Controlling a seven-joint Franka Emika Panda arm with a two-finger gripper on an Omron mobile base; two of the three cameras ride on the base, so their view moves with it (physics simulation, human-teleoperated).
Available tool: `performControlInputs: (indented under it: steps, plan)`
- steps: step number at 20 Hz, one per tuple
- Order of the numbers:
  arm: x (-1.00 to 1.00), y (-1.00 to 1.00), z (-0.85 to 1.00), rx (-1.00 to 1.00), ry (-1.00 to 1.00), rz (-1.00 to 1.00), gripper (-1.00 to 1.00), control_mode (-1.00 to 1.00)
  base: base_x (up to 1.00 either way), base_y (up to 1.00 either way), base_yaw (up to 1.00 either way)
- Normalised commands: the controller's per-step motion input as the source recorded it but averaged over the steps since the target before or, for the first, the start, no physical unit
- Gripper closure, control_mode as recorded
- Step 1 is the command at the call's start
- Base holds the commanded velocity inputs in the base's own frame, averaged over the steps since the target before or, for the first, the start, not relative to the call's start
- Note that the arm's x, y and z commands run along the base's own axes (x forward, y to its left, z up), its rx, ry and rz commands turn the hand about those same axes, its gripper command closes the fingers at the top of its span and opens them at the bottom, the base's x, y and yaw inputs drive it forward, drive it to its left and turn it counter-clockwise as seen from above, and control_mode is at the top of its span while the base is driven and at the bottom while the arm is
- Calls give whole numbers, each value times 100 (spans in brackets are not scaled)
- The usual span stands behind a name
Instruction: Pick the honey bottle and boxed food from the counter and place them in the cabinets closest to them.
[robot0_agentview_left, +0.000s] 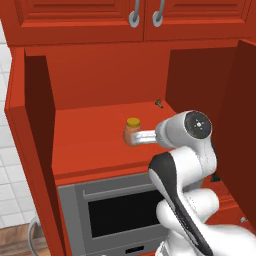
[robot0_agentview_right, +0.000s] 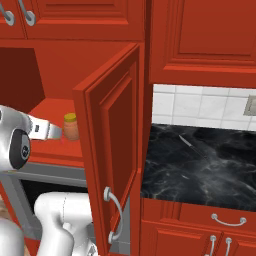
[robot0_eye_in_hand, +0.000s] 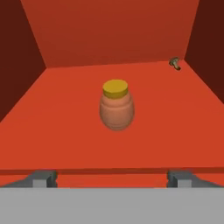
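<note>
Left base view: honey bottle (robot0_agentview_left: 132, 131), orange-brown w/ yellow cap, upright on red shelf (robot0_agentview_left: 95, 142) inside open cabinet (robot0_agentview_left: 30, 107); sits approx mid-shelf, toward front-right. Gripper (robot0_agentview_left: 131, 138) reaches in from right, level w/ bottle's lower half; whether fingers touch bottle cannot be told here. White arm (robot0_agentview_left: 185, 160) rises from lower right. Small dark mushroom-like item at shelf's back right corner. Grey oven (robot0_agentview_left: 115, 210) w/ dark window below shelf. Two closed upper doors w/ curved silver handles (robot0_agentview_left: 146, 17) above.

Right base view: same bottle (robot0_agentview_right: 70, 127) on shelf, seen past edge of open cabinet door (robot0_agentview_right: 112, 145) w/ silver handle (robot0_agentview_right: 114, 215). Gripper (robot0_agentview_right: 59, 133) just left of bottle, v. close; contact unclear. Counter (robot0_agentview_right: 200, 165), black marble-look, to right of door, beneath white tile wall (robot0_agentview_right: 200, 107); red drawer fronts w/ silver handle (robot0_agentview_right: 227, 220) below.

Hand view: bottle (robot0_eye_in_hand: 116, 106) upright, centred on shelf (robot0_eye_in_hand: 52, 131), standing free. Two finger tips (robot0_eye_in_hand: 42, 178) at bottom, spread wide, well apart from bottle; pincer open, nothing held. Mushroom-like item at far right corner.
</note>
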Motion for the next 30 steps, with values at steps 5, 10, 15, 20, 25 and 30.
performControlInputs:
  steps: [5,10,15,20,25,30]
  plan:
    - [-100,-11,2,0,6,0,-100,-100,0,0,0]
    - [-100,-8,9,0,9,0,-100,-100,0,0,0]
    - [-100,-3,7,0,11,0,-100,-100,0,0,0]
    - [-100,-4,1,0,1,0,-100,-100,0,0,0]
    - [-69,-3,8,3,-13,3,-100,-100,0,0,0]
    - [0,0,0,0,0,0,-100,-100,0,0,0]
